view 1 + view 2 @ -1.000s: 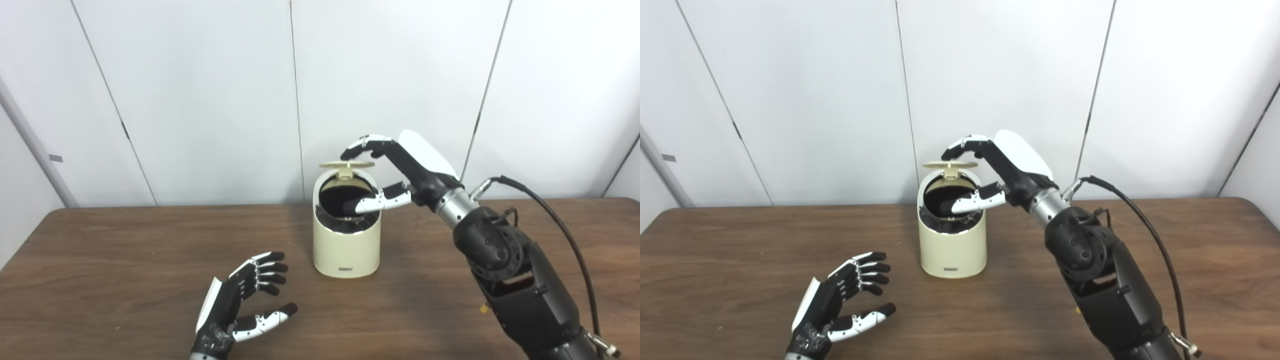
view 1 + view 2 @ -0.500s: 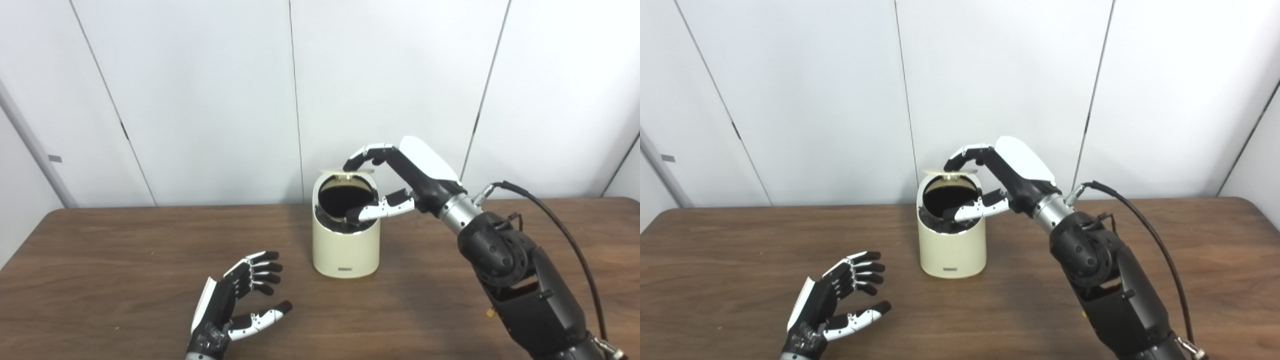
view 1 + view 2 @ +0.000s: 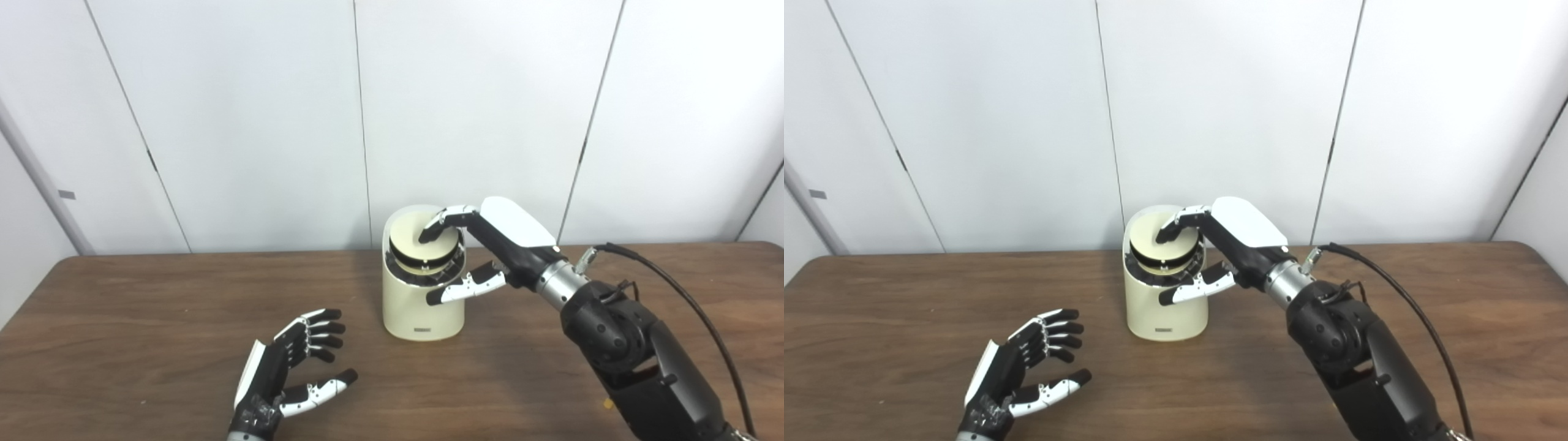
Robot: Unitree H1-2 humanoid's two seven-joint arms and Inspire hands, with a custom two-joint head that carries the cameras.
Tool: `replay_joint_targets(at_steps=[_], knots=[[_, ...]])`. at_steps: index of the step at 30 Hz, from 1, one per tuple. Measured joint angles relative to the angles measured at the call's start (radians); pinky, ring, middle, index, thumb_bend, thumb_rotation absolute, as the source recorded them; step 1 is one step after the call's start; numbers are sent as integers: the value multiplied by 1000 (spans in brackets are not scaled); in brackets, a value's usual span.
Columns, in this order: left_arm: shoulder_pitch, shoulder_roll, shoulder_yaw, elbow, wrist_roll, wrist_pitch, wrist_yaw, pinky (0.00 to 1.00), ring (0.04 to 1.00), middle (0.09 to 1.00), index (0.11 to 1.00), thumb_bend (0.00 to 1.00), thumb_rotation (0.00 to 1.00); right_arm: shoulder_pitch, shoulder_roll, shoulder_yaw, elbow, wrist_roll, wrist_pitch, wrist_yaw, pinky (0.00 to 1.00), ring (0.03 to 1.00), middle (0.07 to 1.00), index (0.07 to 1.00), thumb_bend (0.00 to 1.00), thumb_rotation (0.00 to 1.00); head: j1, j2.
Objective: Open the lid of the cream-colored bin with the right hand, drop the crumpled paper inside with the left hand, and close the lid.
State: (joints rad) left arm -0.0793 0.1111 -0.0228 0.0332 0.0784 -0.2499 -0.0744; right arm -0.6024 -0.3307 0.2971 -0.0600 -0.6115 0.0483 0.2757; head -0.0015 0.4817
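Left eye view, entry 1: right hand [image 3: 490, 245], fingers curled, not clamped on anything; fingertips [image 3: 429, 231] press down on the lid [image 3: 416, 242], thumb spread apart and hanging beside the front wall of the bin, grasping nothing.

Entry 2: lid, cream disc, lying low in the mouth of the bin, tilted slightly toward the camera. A dark gap shows under its front edge, so full seating cannot be told.

Entry 3: bin [image 3: 407, 300], cream, upright, at mid-table, a small label near its base.

Entry 4: left hand [image 3: 288, 373], resting near the front edge of the table, well apart from the bin, palm turned inward, fingers spread, holding nothing.

Entry 5: paper, not visible anywhere on the table or in either hand. Judged to be inside the bin, though the lid hides the interior and this cannot be confirmed.

Entry 6: table [image 3: 122, 318], brown wood grain.

Status, as a judgement: opening and drop appear done; closing is at its last stage. Remaining: press the lid until it sits flush, then lift the right hand clear. Risk: the bin could tip or slide under an off-centre push.
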Motion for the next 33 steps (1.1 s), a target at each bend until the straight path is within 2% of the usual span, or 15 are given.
replay_joint_targets(at_steps=[5, 10, 15, 20, 23, 28, 33], knots=[[0, -1, 1, -1, 5, 8, 2, 569, 646, 702, 762, 662, 0, 0, -13, 33, 3, -47, -35, -1, 850, 835, 678, 665, 675, 442, 3, 6], [1, -2, 1, -3, 6, 17, 2, 571, 649, 702, 761, 663, 0, 0, -16, 50, 3, -96, -62, -4, 906, 846, 672, 664, 688, 402, 8, 15], [5, -5, 1, -9, 6, 33, 3, 568, 650, 704, 762, 661, 0, 1, -35, 68, 3, -141, -119, -21, 866, 828, 655, 647, 729, 378, 11, 18], [8, -7, 1, -13, 6, 36, 3, 566, 647, 702, 762, 658, 0, 2, -46, 92, 3, -212, -171, -45, 909, 844, 648, 644, 725, 384, 12, 25], [9, -7, 2, -14, 5, 36, 3, 566, 649, 704, 764, 661, 0, 2, -48, 104, 2, -259, -175, -47, 944, 861, 657, 652, 723, 411, 15, 31], [17, -8, 3, -22, 4, 36, 3, 570, 650, 705, 763, 664, 0, 0, -53, 127, -14, -359, -169, -44, 948, 859, 683, 676, 731, 426, 18, 38], [27, -8, 5, -30, 4, 43, 3, 578, 653, 707, 764, 667, 0, 0, -51, 129, -33, -403, -154, -2, 965, 876, 707, 696, 717, 481, 20, 44]])
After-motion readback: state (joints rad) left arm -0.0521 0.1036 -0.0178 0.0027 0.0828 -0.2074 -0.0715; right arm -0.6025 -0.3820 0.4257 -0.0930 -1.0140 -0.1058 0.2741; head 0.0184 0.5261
